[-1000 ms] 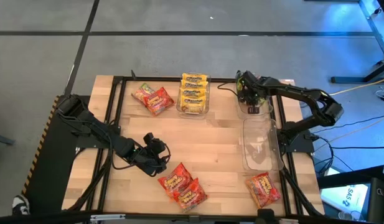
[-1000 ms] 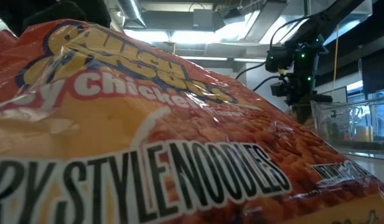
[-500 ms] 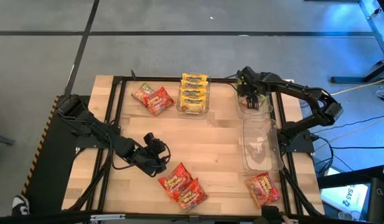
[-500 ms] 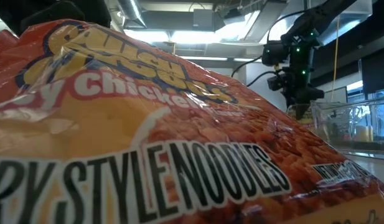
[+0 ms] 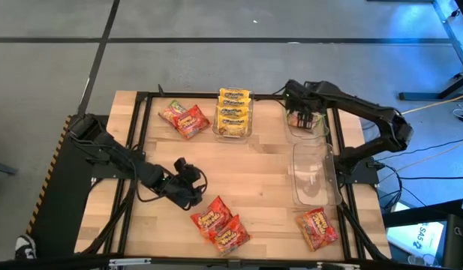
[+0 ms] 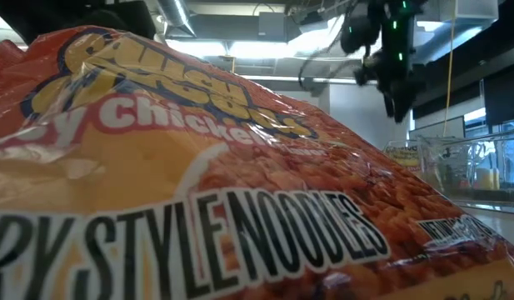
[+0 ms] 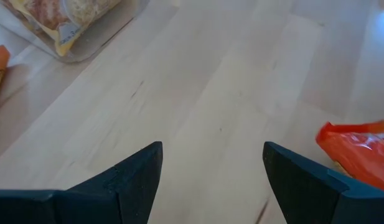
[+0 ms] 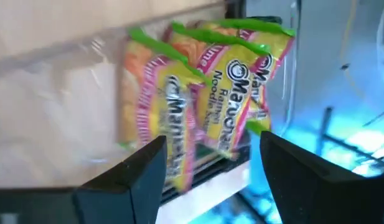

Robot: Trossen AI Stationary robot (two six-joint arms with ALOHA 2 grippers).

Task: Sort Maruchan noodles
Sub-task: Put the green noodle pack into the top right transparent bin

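The right arm reaches from the table's right edge toward the far right corner, bent at the elbow, with the right gripper (image 5: 305, 118) held above a clear bin (image 5: 318, 133) there; its fingers (image 8: 129, 177) stand apart with nothing between them, and in its wrist view the green-edged noodle packets (image 8: 204, 106) stand on edge inside that bin, just below the fingertips. The left arm stretches low across the near left part of the wooden table (image 5: 269, 165), its left gripper (image 5: 192, 187) hovering just beside two red-orange packets (image 5: 220, 222) that lie overlapping near the front edge; its fingers (image 7: 132, 180) are spread wide and empty over bare wood, with a corner of a red-orange packet (image 7: 360, 149) close by. Yellow packets (image 5: 233, 111) are stacked in a clear bin at the far middle, one red packet and one green-and-red packet lie loose just to its left, and one red-orange packet (image 5: 318, 227) sits at the near right corner. A second, larger clear bin (image 5: 312, 176) stands along the right edge, between the green packets' bin and that packet. In the low view a red-orange packet (image 6: 190, 183) fills most of the frame.
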